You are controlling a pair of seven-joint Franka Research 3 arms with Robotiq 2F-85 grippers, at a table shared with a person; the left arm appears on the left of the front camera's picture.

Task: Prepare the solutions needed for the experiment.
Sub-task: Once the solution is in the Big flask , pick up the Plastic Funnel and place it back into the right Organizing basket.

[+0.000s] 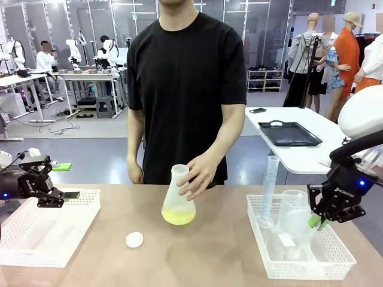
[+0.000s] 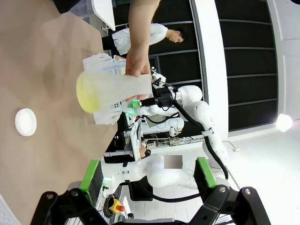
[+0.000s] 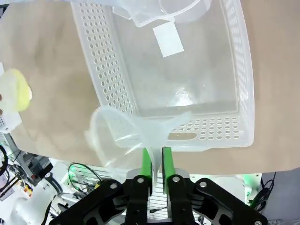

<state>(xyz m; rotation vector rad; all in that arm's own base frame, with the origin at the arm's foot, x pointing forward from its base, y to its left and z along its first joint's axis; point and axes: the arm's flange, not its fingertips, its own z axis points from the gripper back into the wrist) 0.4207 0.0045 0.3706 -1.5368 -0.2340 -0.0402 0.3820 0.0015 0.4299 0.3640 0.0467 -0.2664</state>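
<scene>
The right hand (image 3: 157,152) pinches the thin stem of a clear plastic funnel (image 3: 121,131) between its green pads, above the rim of a white perforated plastic basket (image 3: 248,136). The left hand (image 2: 147,172) is spread wide, holding nothing. Mid-surface, the person's fingers (image 1: 200,173) tilt a frosted white conical flask (image 1: 178,191), the pale yellow solutions (image 1: 178,216) pooled at its base. The step looks like setting the funnel down in the basket. How firmly the pads grip is hard to tell.

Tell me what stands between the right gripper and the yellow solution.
Front view: from the right gripper, holding a funnel, a clear beaker and a graduated cylinder in the white basket, then bare table to the solution.
</scene>
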